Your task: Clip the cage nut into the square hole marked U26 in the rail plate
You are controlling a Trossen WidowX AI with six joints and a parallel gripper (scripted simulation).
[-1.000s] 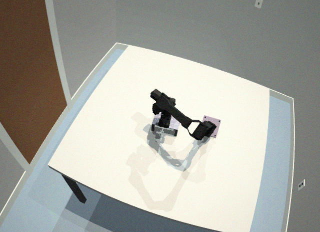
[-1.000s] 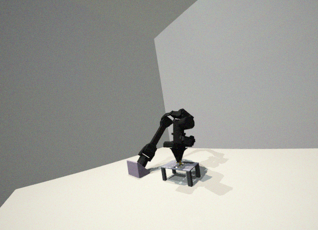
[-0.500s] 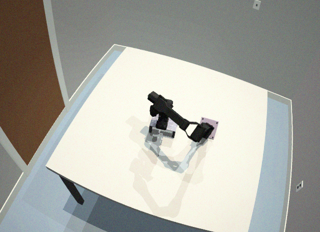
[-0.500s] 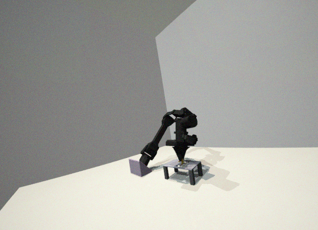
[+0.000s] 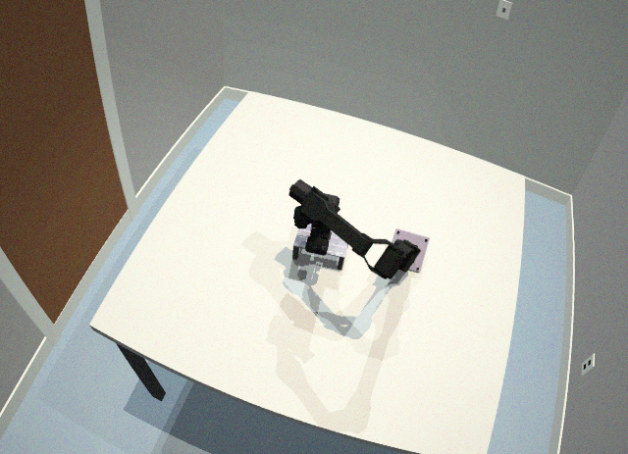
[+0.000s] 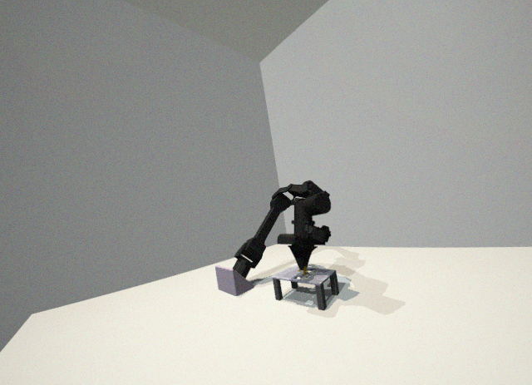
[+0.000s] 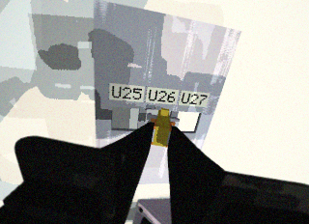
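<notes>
The yellow cage nut (image 6: 305, 270) (image 7: 162, 128) is clamped between my fingertips, so the pick-up is done. It sits right at the U26 spot, just below the U26 label (image 7: 161, 96) in the wrist view and between the openings under U25 (image 7: 126, 93) and U27 (image 7: 194, 98). My gripper (image 6: 302, 269) (image 7: 161, 128) points down at the rail plate (image 5: 335, 243) (image 6: 287, 273) (image 7: 193, 55), which stands raised on four dark legs. Whether the wings have passed through the hole, or the flanges lie on the plate, I cannot tell; my own fingers hide too much. I judge myself to be at the insertion. Left to do: make sure the wings are hooked, let go so they spring out, then back off until I touch nothing. Releasing too soon could leave the nut tilted or loose on top.
</notes>
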